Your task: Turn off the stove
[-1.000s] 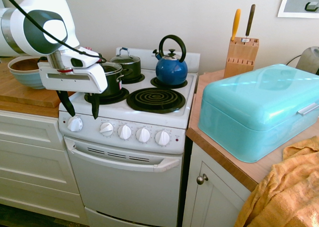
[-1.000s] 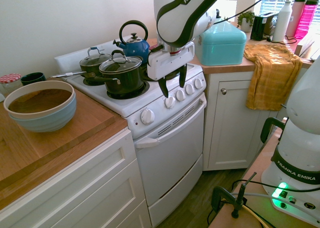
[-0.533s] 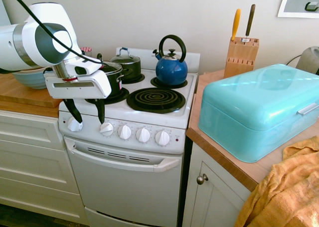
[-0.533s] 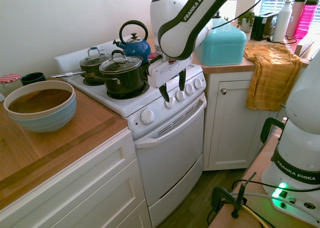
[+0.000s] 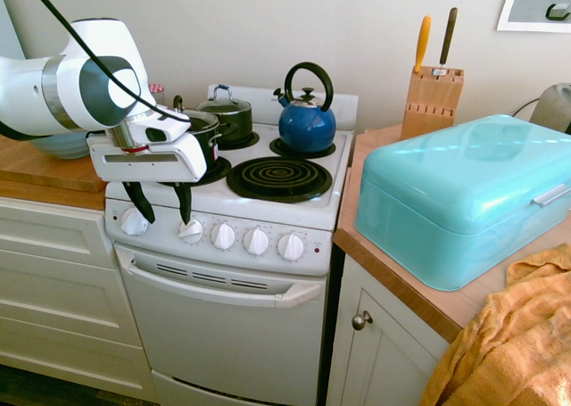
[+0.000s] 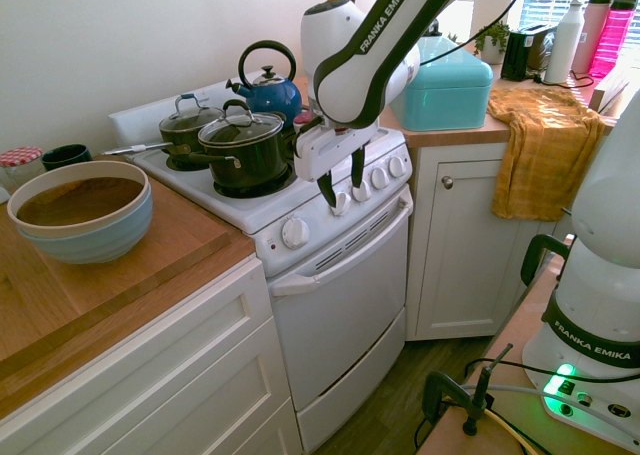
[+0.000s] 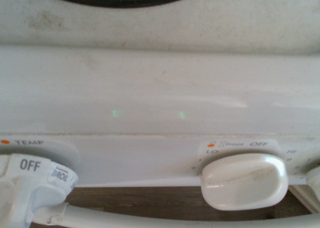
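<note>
Claw: released, before the stove
Knob: by the stove's "Front" mark
Advice: centre over knob, grip squarely, twist gently

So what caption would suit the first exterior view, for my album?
Robot gripper, fingers apart, hangs before a white stove with pots and a blue kettle on top.

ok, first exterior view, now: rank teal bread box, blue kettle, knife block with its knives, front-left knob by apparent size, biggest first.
1. Teal bread box
2. Blue kettle and knife block with its knives: too alike in the picture to rank
3. Front-left knob

The bread box looks nearer the camera, which may enlarge it.
</note>
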Available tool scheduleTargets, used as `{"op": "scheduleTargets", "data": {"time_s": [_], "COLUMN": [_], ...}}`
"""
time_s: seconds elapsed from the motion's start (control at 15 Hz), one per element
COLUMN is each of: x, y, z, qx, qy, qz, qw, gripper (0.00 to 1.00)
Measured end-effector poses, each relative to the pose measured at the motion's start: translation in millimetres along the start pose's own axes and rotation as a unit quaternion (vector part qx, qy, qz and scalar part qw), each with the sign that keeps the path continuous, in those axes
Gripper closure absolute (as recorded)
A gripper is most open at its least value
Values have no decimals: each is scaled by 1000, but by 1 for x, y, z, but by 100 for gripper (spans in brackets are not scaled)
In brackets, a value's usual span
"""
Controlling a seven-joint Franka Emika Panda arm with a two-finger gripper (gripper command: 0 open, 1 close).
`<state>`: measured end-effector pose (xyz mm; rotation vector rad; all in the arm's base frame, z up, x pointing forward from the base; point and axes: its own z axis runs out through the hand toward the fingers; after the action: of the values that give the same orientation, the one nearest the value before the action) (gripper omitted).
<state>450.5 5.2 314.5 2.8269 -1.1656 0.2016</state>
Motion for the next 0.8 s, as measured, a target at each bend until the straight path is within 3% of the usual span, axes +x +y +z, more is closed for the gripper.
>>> {"op": "scheduleTargets", "data": {"time_s": [0.8], "x": [12], "y": [-4], "z": [12], "qx": [7], "qy": [0], "qz": [1], "qw": [1000], "gripper": [100]}}
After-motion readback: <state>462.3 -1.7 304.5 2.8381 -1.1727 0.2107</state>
